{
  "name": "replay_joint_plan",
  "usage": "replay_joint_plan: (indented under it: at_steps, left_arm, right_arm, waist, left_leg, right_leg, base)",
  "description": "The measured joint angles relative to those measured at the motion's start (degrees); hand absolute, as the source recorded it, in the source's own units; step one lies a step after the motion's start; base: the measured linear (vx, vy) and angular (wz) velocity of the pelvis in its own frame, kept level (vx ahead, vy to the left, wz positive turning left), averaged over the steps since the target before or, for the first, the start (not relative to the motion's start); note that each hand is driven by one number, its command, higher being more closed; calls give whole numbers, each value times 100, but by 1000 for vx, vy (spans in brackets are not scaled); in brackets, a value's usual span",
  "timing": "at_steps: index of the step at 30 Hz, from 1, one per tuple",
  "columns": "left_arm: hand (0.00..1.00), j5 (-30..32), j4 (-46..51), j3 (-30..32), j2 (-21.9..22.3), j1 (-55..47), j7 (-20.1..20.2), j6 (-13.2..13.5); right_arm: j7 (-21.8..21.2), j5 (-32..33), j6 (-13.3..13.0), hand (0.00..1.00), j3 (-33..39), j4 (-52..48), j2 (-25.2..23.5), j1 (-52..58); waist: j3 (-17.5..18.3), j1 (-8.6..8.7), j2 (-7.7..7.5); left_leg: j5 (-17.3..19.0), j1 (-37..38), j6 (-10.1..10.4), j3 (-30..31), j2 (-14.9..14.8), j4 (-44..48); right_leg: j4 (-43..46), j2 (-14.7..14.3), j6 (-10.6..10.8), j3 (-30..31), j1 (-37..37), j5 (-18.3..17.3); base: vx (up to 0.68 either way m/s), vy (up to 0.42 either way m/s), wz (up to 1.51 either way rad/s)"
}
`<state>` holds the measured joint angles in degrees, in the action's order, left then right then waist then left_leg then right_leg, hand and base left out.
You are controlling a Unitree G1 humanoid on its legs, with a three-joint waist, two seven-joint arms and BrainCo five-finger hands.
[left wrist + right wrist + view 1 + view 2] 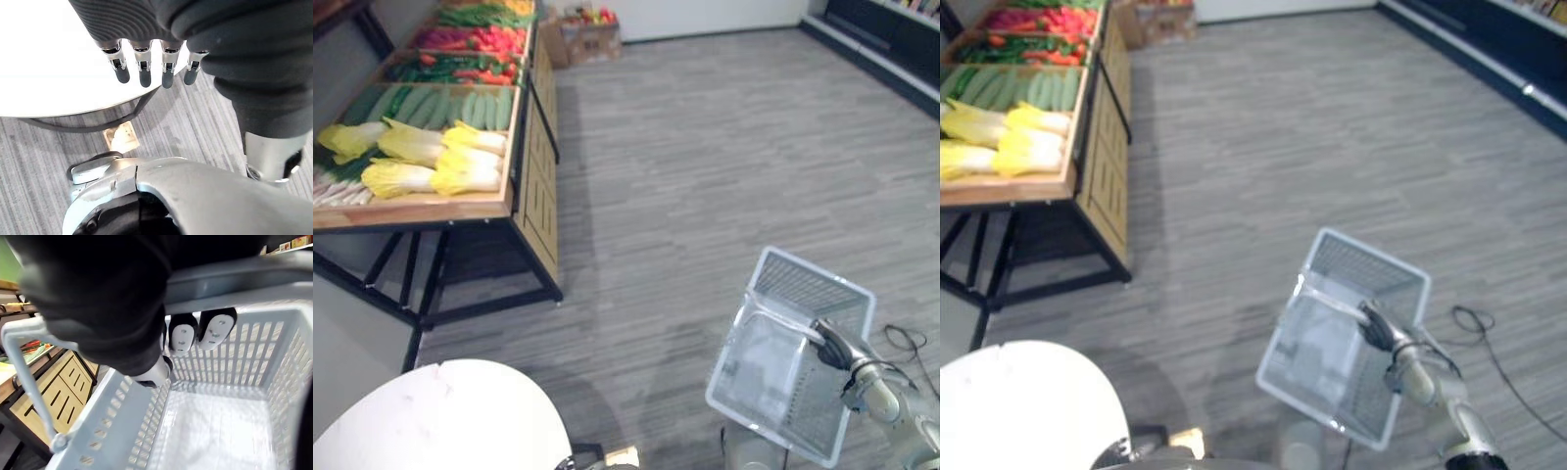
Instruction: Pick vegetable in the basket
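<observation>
Over grey floor (705, 147), pale slotted plastic basket (808, 284)

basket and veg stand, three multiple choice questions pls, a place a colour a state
1. The wooden stand is where from the basket?
A. ahead, to the robot's left
B. to the robot's right
C. under it
2. Colour of the nearest cabbages?
A. purple
B. yellow and white
C. blue
3. The basket is
A. full of vegetables
B. empty, held by the right hand
C. upturned on the floor

A: the stand sits upper left in the eye views.
B: yellow leaves, white stems.
B: bare bottom, fingers curled round its handle.
</observation>
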<state>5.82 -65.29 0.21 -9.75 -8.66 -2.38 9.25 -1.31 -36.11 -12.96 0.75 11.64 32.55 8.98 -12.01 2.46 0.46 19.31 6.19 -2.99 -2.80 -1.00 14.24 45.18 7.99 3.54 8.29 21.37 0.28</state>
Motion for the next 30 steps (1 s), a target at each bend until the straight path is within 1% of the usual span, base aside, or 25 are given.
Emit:
replay_joint_plan:
  at_steps: [1,2,3,4,6,8,9,10,11,12,13,14,15,16,17,18,19,20,21,23,24,26,27,28,30]
  left_arm:
    - [0,0,0,-1,-12,9,-11,-7]
    - [0,-2,0,0,-47,90,-19,-25]
    - [0,-2,1,-27,-77,226,-43,-61]
    - [0,-3,9,-37,-84,285,-73,-64]
    - [0,2,102,-42,-130,447,-163,-64]
    - [0,7,164,-37,-157,506,-191,-60]
    - [0,5,166,-25,-134,469,-210,-63]
    - [0,6,164,-33,-77,487,-209,-66]
    - [0,4,147,-29,-25,512,-213,-43]
    - [0,4,141,8,18,528,-231,-21]
    - [0,4,136,34,36,510,-232,-11]
    - [0,4,115,98,60,494,-234,2]
    - [0,5,92,121,81,479,-232,-1]
    - [0,6,74,136,128,424,-232,-10]
    - [0,6,73,127,161,377,-222,-11]
    - [0,5,89,143,184,328,-213,-7]
    - [0,4,112,183,178,298,-216,5]
    - [0,8,239,239,179,216,-220,23]
    - [0,7,259,251,182,191,-221,24]
    - [0,9,259,267,192,54,-221,13]
    - [0,9,262,287,195,-7,-221,12]
    - [0,35,251,408,251,-202,-225,-69]
    - [0,134,250,442,299,-314,-227,-74]
    - [0,167,249,448,319,-348,-228,-81]
    - [0,221,232,441,408,-444,-206,-112]
  right_arm:
    - [7,1,-1,100,1,-1,-16,-2]
    - [77,8,-24,100,12,5,-15,-27]
    - [143,10,-38,100,52,31,-16,-86]
    - [161,11,-38,100,74,62,-16,-123]
    - [207,11,-22,100,169,206,-19,-158]
    - [218,12,56,100,330,340,-61,-205]
    - [217,6,136,100,411,348,-49,-207]
    - [217,0,159,100,505,355,-35,-181]
    - [215,3,209,100,582,478,-27,-180]
    - [192,14,260,100,627,538,-11,-207]
    - [192,16,265,100,631,538,-16,-232]
    - [192,15,259,100,630,525,-14,-289]
    - [192,18,254,100,630,515,4,-297]
    - [195,37,246,100,630,505,18,-294]
    - [206,83,254,100,634,501,15,-284]
    - [213,122,259,100,621,501,14,-274]
    - [215,122,259,100,616,501,15,-283]
    - [216,122,255,100,593,501,18,-356]
    - [217,122,258,100,571,501,20,-402]
    - [234,125,263,100,474,509,23,-598]
    - [245,125,262,100,413,515,24,-651]
    - [350,128,234,100,269,623,21,-730]
    - [366,128,231,100,245,689,26,-730]
    - [368,126,235,100,244,715,27,-729]
    - [358,108,288,100,211,756,68,-638]
  waist:
    - [5,27,-11]
    - [-6,43,20]
    - [-95,47,-26]
    - [-138,55,-49]
    - [-214,74,-197]
    - [-206,136,-276]
    - [-176,225,-189]
    - [-137,270,-3]
    - [-32,267,183]
    - [9,199,314]
    - [42,175,365]
    - [55,163,364]
    - [54,166,363]
    - [35,152,327]
    - [-6,94,262]
    - [-20,-98,223]
    - [-25,-165,192]
    - [-51,-311,149]
    - [-55,-355,135]
    - [-60,-501,101]
    - [-60,-516,94]
    - [-50,-594,87]
    - [-15,-598,124]
    - [9,-598,158]
    - [132,-660,336]
  left_leg:
    - [12,2,-16,31,-4,-2]
    - [37,-14,-25,55,-35,-21]
    - [85,-14,-11,105,-65,-38]
    - [109,-8,-13,154,-65,-49]
    - [213,190,81,257,-57,-184]
    - [370,482,184,481,-58,-344]
    - [493,769,249,648,-226,-562]
    - [531,877,271,718,-418,-608]
    - [391,753,256,947,-589,-245]
    - [104,531,287,1153,-720,368]
    - [-148,364,344,1179,-791,714]
    - [-818,58,449,1263,-788,1437]
    - [-1275,-101,541,1303,-782,1829]
    - [-2523,-431,905,1306,-784,2667]
    - [-2580,-724,985,1221,-846,3412]
    - [-2182,-1150,869,939,-859,4439]
    - [-2007,-1299,816,822,-830,4679]
    - [-1686,-1623,606,566,-757,4926]
    - [-1553,-1786,506,448,-721,4930]
    - [-1235,-2457,421,-24,-495,4258]
    - [-1176,-2579,397,-207,-467,3953]
    - [-1155,-2702,374,-972,-410,2391]
    - [-1247,-2672,406,-1397,-327,1345]
    - [-1385,-2650,425,-1597,-280,816]
    - [-2104,-2462,392,-2523,-199,-844]
  right_leg:
    - [-84,24,-48,-143,79,-130]
    - [-569,10,-86,-414,206,-205]
    - [-1412,-8,-33,-692,254,-167]
    - [-1916,-10,48,-775,247,-103]
    - [-3861,38,351,-881,189,131]
    - [-4267,167,360,-998,224,135]
    - [-3987,166,238,-1155,234,377]
    - [-3728,54,234,-1289,288,562]
    - [-3198,-74,122,-1520,452,644]
    - [-2881,-180,-199,-1655,467,582]
    - [-2769,-258,-290,-1718,428,467]
    - [-2605,-335,-423,-1800,296,163]
    - [-2566,-368,-471,-1841,160,7]
    - [-2630,-433,-552,-1862,-216,-233]
    - [-2781,-513,-605,-1862,-554,-331]
    - [-3106,-678,-707,-1742,-1139,-420]
    - [-3213,-722,-768,-1667,-1348,-482]
    - [-3395,-790,-877,-1522,-1733,-656]
    - [-3474,-804,-902,-1465,-1892,-715]
    - [-3650,-808,-903,-1247,-2315,-933]
    - [-3687,-803,-891,-1187,-2402,-984]
    - [-3869,-763,-731,-1026,-2747,-1100]
    - [-4084,-774,-654,-1012,-2967,-1168]
    - [-4188,-791,-619,-1016,-3077,-1194]
    - [-4347,-898,-369,-1026,-3414,-1349]
  base:
    - [140,80,16]
    - [186,40,15]
    - [209,8,18]
    - [252,-62,29]
    - [369,-154,36]
    - [525,-251,63]
    - [590,-308,79]
    - [646,-331,67]
    - [778,-458,34]
    - [784,-465,20]
    - [786,-505,4]
    - [560,-316,5]
    - [691,-362,10]
    - [684,-319,8]
    - [754,-347,-18]
    - [586,-266,-34]
    - [514,-223,-58]
    - [388,-149,-46]
    - [447,-148,-54]
    - [479,-99,-53]
    - [489,-35,-56]
    - [417,27,-46]
    - [415,50,-20]
    - [572,83,-9]
    - [647,133,-5]
